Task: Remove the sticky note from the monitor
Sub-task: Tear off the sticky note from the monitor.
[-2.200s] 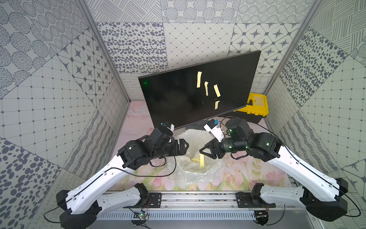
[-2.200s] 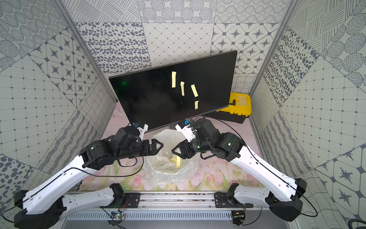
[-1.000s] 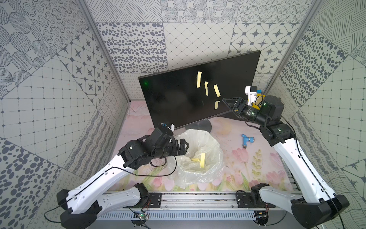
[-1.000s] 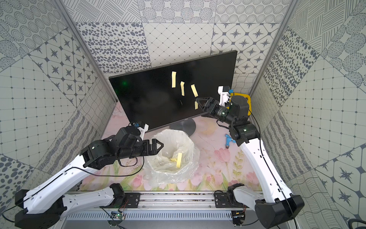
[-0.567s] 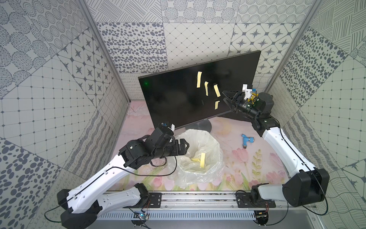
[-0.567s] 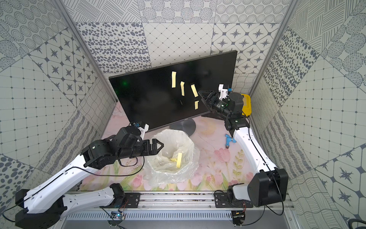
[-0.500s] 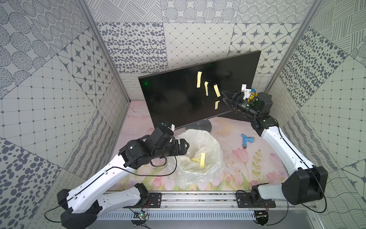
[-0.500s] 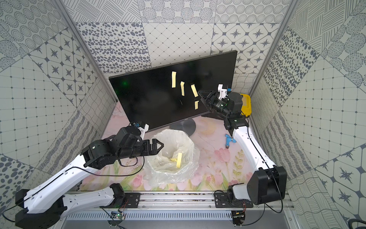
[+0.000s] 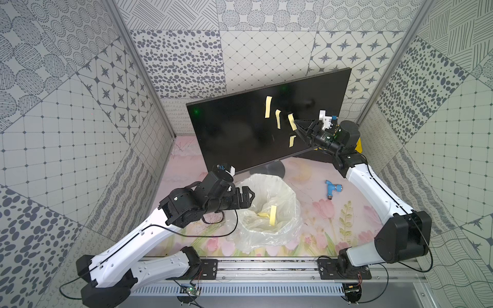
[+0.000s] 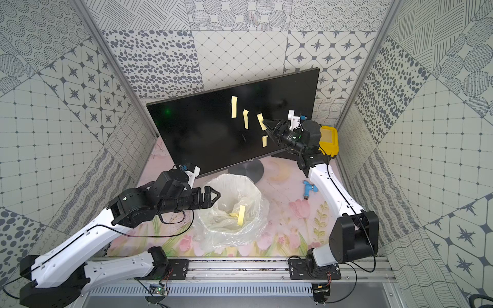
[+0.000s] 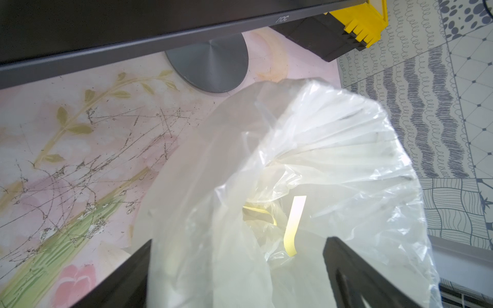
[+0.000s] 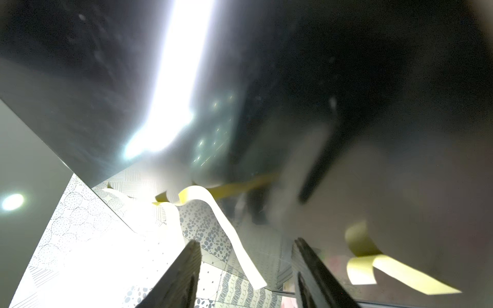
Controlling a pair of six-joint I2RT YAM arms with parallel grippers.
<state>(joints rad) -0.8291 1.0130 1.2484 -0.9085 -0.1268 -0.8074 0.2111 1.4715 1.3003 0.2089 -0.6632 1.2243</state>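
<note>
The black monitor stands at the back with several yellow sticky notes on its screen. My right gripper is up against the screen at one sticky note. In the right wrist view that sticky note curls off the glass, and its free end hangs between the fingers of my right gripper. The jaws stand apart, not pinching it. My left gripper is open at the rim of the clear plastic bag.
Yellow strips lie in the bag. A blue fitting lies on the floral mat by the right arm. A yellow-and-black toolbox sits behind the monitor's right end. The round stand base is just behind the bag.
My right arm has swung from over the bag up to the screen and edged in onto the note, its jaws narrowing. The left arm has not moved.
</note>
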